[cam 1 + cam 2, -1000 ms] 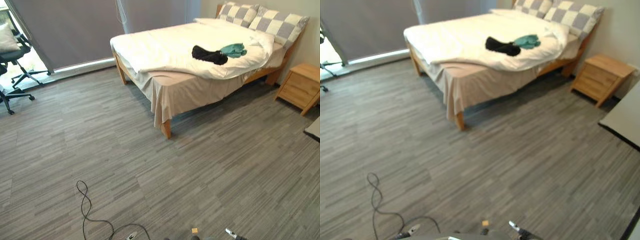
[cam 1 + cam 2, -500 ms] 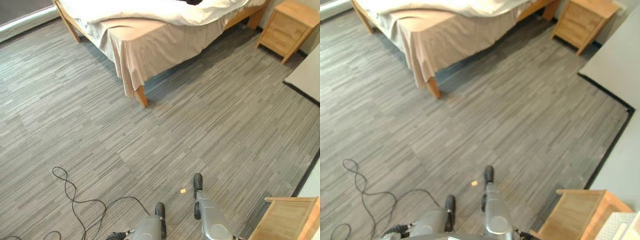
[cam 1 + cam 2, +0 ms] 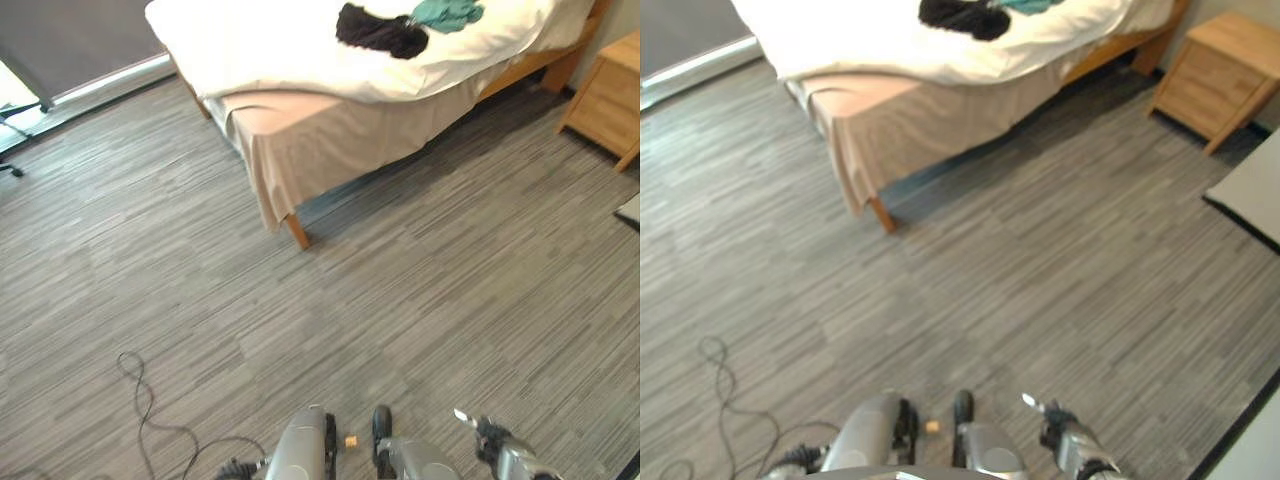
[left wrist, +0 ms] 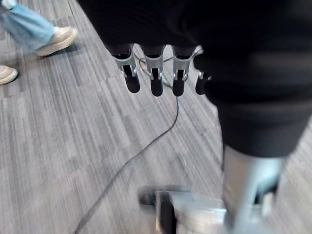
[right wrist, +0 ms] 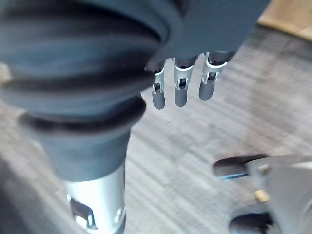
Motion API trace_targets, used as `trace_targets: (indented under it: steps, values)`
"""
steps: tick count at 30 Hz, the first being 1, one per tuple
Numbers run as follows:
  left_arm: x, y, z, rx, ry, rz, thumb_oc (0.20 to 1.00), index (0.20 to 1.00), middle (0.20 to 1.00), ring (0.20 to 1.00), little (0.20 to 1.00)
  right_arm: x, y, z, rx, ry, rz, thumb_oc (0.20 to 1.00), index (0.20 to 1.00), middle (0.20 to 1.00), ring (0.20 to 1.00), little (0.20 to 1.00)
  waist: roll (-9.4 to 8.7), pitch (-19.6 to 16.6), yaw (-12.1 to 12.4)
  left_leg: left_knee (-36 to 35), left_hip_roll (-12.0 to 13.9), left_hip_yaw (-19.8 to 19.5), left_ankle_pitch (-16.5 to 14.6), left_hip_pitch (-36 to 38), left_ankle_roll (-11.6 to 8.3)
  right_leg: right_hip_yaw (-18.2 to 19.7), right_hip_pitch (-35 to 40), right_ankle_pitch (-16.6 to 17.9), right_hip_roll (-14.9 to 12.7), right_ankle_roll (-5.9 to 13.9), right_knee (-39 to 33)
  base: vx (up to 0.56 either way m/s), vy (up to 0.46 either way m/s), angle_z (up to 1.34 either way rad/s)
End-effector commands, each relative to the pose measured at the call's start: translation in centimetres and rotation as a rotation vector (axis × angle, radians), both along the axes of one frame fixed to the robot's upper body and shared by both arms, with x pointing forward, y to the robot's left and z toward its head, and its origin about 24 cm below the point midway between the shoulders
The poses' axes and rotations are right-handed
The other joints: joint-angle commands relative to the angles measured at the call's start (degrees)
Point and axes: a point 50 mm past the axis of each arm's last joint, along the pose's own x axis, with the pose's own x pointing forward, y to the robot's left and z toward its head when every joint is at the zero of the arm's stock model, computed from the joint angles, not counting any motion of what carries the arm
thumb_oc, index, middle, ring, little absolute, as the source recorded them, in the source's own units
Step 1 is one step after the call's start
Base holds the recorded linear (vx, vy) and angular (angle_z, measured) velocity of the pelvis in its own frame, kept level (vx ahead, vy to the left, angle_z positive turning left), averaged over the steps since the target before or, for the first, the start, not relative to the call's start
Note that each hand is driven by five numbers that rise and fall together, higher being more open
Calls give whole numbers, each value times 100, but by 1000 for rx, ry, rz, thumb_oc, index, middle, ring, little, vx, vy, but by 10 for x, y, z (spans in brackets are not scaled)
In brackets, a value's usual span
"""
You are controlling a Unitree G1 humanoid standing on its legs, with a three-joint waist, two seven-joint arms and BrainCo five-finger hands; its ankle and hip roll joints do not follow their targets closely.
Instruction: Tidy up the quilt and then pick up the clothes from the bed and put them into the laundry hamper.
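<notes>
Nothing done yet — black clothes (image 3: 380,30) and a teal piece (image 3: 446,12) lie on the quilt (image 3: 290,45); left hand (image 4: 153,73) and right hand (image 5: 183,83) hang empty, fingers relaxed.

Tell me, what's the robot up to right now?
Both robot hands, left and right, open, empty. Black garment and teal garment on white quilt. Bare floor between.

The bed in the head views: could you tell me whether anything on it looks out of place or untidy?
Yes. A black garment and a teal garment lie crumpled on the white quilt. The quilt sits askew, leaving the beige sheet bare at the foot corner of the bed.
</notes>
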Motion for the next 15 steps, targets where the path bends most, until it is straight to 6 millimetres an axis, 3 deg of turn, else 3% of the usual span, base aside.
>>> trace_targets:
  steps: [1,2,4,7,8,9,10,11,13,14,15]
  values:
    - [9,-19,-2,-31,-3,-48,1000,1000,1000,1000,1000,-19,-12,-3,-1,15,-48,1000,1000,1000,1000,1000,146,322,89,-781,-77,-16,624,149,111,390,324,-339,-28,792,171,672,103,-32]
    - [-5,-20,-5,-27,46,-40,1000,1000,1000,1000,1000,-23,-10,-5,-4,35,-23,1000,1000,1000,1000,1000,163,299,308,-1753,-81,-111,779,21,55,549,696,-542,51,827,183,640,106,-9]
    - [-16,-23,-7,-35,77,-21,1000,1000,1000,1000,1000,-29,-7,-9,-10,63,8,1000,1000,1000,1000,1000,146,274,390,-1916,-17,7,809,-37,33,582,990,-775,31,862,268,762,201,-44]
    - [-22,-25,-8,-40,97,-14,1000,1000,1000,1000,1000,-39,-5,-14,-23,127,44,1000,1000,1000,1000,1000,105,67,412,-1888,189,476,541,154,130,498,1355,-1123,-158,1009,555,704,291,-80]
    - [-24,-24,-8,-33,104,-26,1000,1000,1000,1000,1000,-45,-4,-16,-26,164,38,1000,1000,1000,1000,1000,52,-14,424,-1730,144,521,396,224,156,319,1533,-1303,-326,1075,798,501,198,-58]
    - [-24,-23,-8,-31,102,-28,1000,1000,1000,1000,1000,-46,-4,-17,-26,171,39,1000,1000,1000,1000,1000,74,-20,453,-1659,219,576,434,189,172,304,1528,-1280,-303,1058,839,485,191,-45]
    - [-22,-22,-8,-27,90,-30,1000,1000,1000,1000,1000,-49,-4,-18,-25,188,46,1000,1000,1000,1000,1000,38,-78,516,-1505,179,534,375,204,244,227,1639,-1347,-451,1089,1123,536,257,-36]
    - [-14,-19,-6,-14,61,-49,1000,1000,1000,1000,1000,-55,-4,-20,-32,201,66,1000,1000,1000,1000,1000,23,-178,566,-1285,15,469,244,368,483,-29,1423,-758,-828,1347,2467,556,289,-30]
    - [-8,-18,-5,1,51,-63,1000,1000,1000,1000,1000,-57,-3,-21,-31,201,61,1000,1000,1000,1000,1000,58,-208,525,-1246,-68,462,194,505,600,-100,1160,-363,-999,1456,3268,487,268,-24]
    - [-2,-13,-4,29,35,-71,1000,1000,1000,1000,1000,-58,-2,-21,-30,204,56,1000,1000,1000,1000,1000,49,-181,441,-1095,-261,310,26,723,696,-91,633,16,-1333,1555,4261,450,240,-1]
    - [2,-10,-2,39,24,-66,1000,1000,1000,1000,1000,-55,-1,-20,-30,199,62,1000,1000,1000,1000,1000,196,-149,427,-1101,-142,274,48,861,731,-127,184,234,-1290,1461,4422,377,184,19]
